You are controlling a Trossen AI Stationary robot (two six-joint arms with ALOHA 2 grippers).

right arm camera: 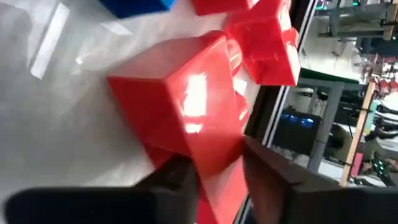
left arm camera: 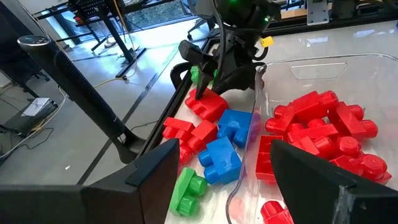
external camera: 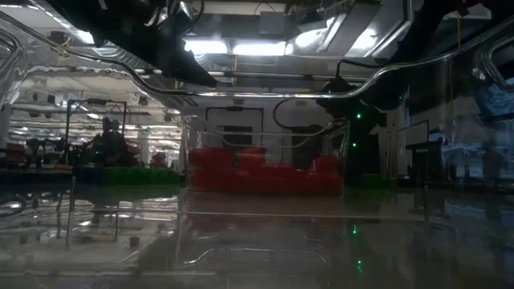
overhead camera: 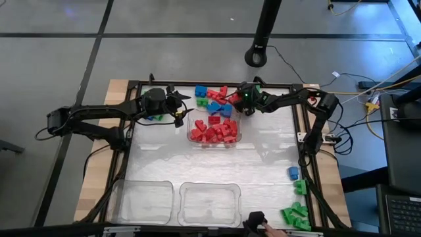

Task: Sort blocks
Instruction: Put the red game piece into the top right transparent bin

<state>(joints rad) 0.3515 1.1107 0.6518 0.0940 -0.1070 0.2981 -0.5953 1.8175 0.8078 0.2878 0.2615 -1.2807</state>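
Loose red, blue and green blocks (overhead camera: 212, 99) lie on the table at its far edge, beside a clear tray (overhead camera: 214, 130) full of red blocks. My right gripper (overhead camera: 235, 99) reaches in from the right and is shut on one red block (right arm camera: 180, 106) of the loose pile. The left wrist view shows that same gripper (left arm camera: 202, 90) on the same block (left arm camera: 210, 104). My left gripper (overhead camera: 176, 104) hovers open at the pile's left end, its fingers (left arm camera: 155, 180) holding nothing. My right gripper pinches the red block between its two fingers at one narrow end (right arm camera: 214, 155). The fingers (left arm camera: 200, 78) slant down onto it from the table's right side. The block still lies on the table among the other loose blocks (left arm camera: 214, 134).
Two clear trays (overhead camera: 141, 201) (overhead camera: 209, 203) stand at the near edge. Green blocks (overhead camera: 296, 214) and a blue one (overhead camera: 293, 173) lie on the right rim. The red-filled tray's wall (left arm camera: 255, 124) stands right beside the loose pile.
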